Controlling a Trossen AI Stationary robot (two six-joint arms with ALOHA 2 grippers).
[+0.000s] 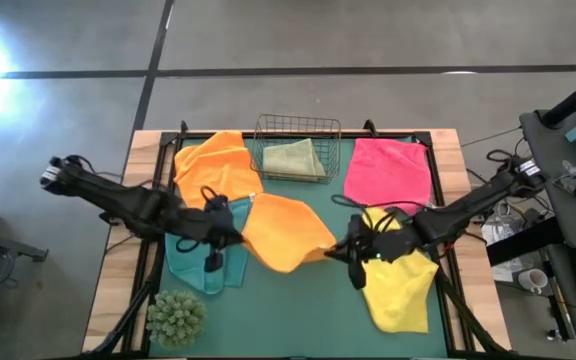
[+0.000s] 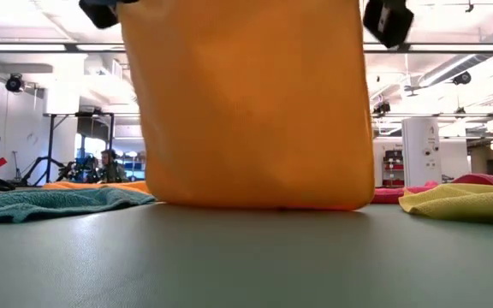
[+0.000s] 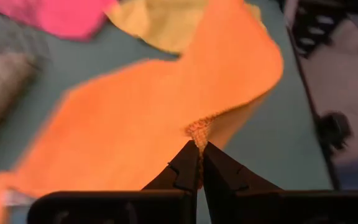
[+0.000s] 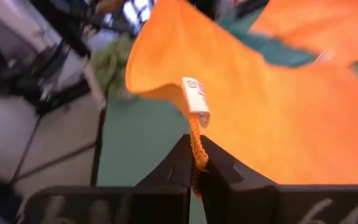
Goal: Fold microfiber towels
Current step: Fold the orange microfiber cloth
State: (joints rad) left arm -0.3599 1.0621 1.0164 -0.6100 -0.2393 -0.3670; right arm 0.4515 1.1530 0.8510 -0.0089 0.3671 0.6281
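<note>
Between the grippers: an orange towel (image 1: 286, 233) is hanging stretched, one corner pinched by each arm, over the middle of the green mat (image 1: 308, 320).
Left gripper (image 1: 236, 237): fingers are pressing fully together on one corner of that orange towel; the left wrist view is showing the hem (image 3: 197, 129) bunching right at the fingertips, the cloth spreading away beyond them.
Right gripper (image 1: 336, 250): jaws are clamping the opposite corner; the right wrist view is showing the orange edge and a small white care tag (image 4: 196, 99) sticking up just above the closed tips.
Held towel, low view: it is hanging as a broad orange sheet (image 2: 246, 103), its bottom edge touching the mat.
Teal towel (image 1: 200, 262): lying rumpled directly under the left gripper and wrist, partly hidden by the arm.
Second orange towel (image 1: 211, 165): lying spread behind the left gripper, toward the far left corner of the mat.
Yellow towel (image 1: 400, 285): lying under and just outside the right gripper, reaching toward the near edge.
Pink towel (image 1: 388, 170): lying flat behind the right gripper, near the far right corner.
Olive-green towel (image 1: 294, 158): sitting folded in the wire basket (image 1: 298, 124), at the far edge, well behind the gap between both grippers.
Spiky plant ball (image 1: 176, 316): sitting at the near left corner, on the near side of the left gripper.
Room beyond: a person (image 2: 109, 167) is showing far off past the table.
</note>
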